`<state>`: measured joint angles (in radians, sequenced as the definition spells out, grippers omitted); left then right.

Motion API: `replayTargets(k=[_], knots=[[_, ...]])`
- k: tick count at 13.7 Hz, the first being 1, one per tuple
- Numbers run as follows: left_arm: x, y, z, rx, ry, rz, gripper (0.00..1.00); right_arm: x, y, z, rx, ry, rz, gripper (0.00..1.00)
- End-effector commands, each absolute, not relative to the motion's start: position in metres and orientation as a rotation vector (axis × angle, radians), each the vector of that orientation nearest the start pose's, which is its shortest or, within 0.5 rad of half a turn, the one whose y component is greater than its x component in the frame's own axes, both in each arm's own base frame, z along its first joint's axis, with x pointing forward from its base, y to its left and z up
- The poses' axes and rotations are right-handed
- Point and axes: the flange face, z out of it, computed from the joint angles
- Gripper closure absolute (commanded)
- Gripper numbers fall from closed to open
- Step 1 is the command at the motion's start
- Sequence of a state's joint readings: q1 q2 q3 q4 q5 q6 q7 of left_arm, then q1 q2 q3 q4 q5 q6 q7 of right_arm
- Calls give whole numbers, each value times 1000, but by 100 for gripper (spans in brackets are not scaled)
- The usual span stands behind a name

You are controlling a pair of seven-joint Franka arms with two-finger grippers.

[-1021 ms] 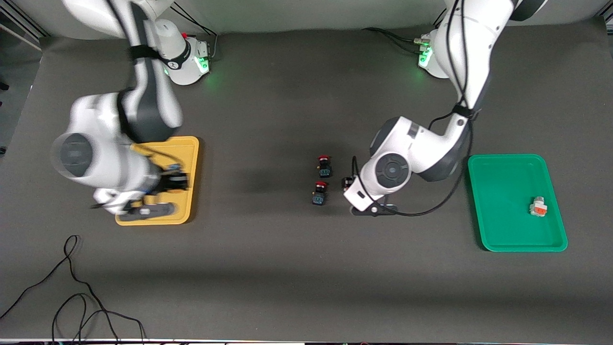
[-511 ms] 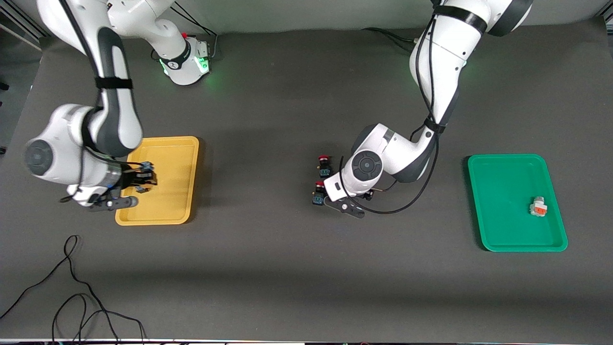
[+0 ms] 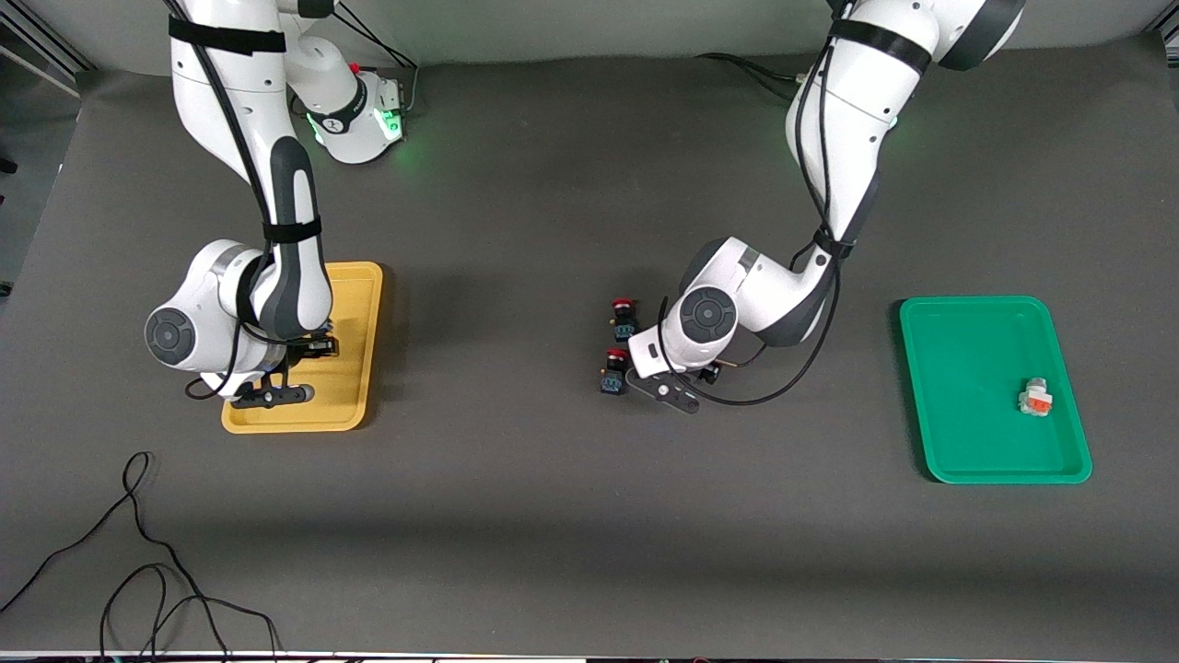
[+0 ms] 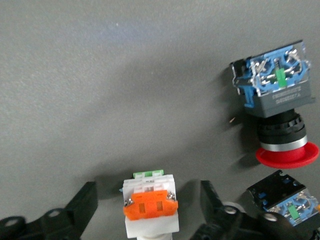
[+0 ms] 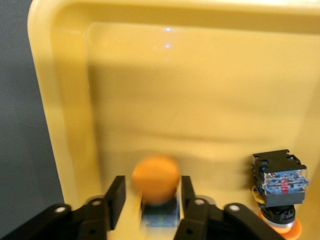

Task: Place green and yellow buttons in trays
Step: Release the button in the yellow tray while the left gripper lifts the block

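My right gripper [image 5: 151, 192] hangs low over the yellow tray [image 5: 165, 100], open. A yellow-capped button [image 5: 155, 179], blurred, sits loose between its fingers. A second yellow-capped button [image 5: 277, 192] lies in that tray beside it. In the front view the right gripper [image 3: 285, 368] is over the yellow tray [image 3: 355, 304]. My left gripper [image 4: 149, 192] is down at mid-table, open. A white-grey button with an orange patch [image 4: 150, 212] stands between its fingers with a gap on each side. Another white-grey button [image 3: 1035, 398] lies in the green tray [image 3: 967, 368].
Two red-capped switches [image 3: 624, 318] [image 3: 615, 370] lie right beside the left gripper [image 3: 659, 373]; in the left wrist view one red-capped switch [image 4: 277, 100] lies clear of the gripper and the other red-capped switch [image 4: 285, 200] is close to one finger. Black cables [image 3: 138, 552] trail near the table's front corner at the right arm's end.
The right arm swung about over the yellow tray and its fingers parted from the yellow-capped button. The left gripper slid toward the red-capped switches and settled around the white-grey button.
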<state>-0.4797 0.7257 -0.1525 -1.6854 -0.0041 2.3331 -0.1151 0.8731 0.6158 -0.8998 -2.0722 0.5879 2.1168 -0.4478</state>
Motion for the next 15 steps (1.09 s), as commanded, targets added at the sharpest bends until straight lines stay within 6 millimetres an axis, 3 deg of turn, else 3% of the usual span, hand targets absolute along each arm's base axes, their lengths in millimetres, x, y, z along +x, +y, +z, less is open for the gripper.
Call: replayTargets(k=[1, 3, 6, 8, 10, 13, 15], knots=[[538, -391, 177, -3102, 777, 151, 100, 564, 13, 221, -3053, -94, 359, 0], [536, -395, 179, -3100, 784, 148, 100, 580, 31, 255, -3014, -132, 374, 0], [542, -392, 194, -3124, 720, 138, 100, 607, 35, 332, -3014, -214, 418, 0], [545, -390, 221, -3132, 628, 148, 100, 619, 41, 377, -3033, -238, 424, 0], [554, -375, 281, -3107, 567, 208, 100, 624, 42, 417, -3027, -252, 420, 0], [577, -320, 385, -3057, 453, 321, 100, 620, 39, 460, -3022, -272, 438, 0], [591, -278, 430, -3056, 360, 357, 100, 610, 37, 490, -3041, -299, 398, 0]])
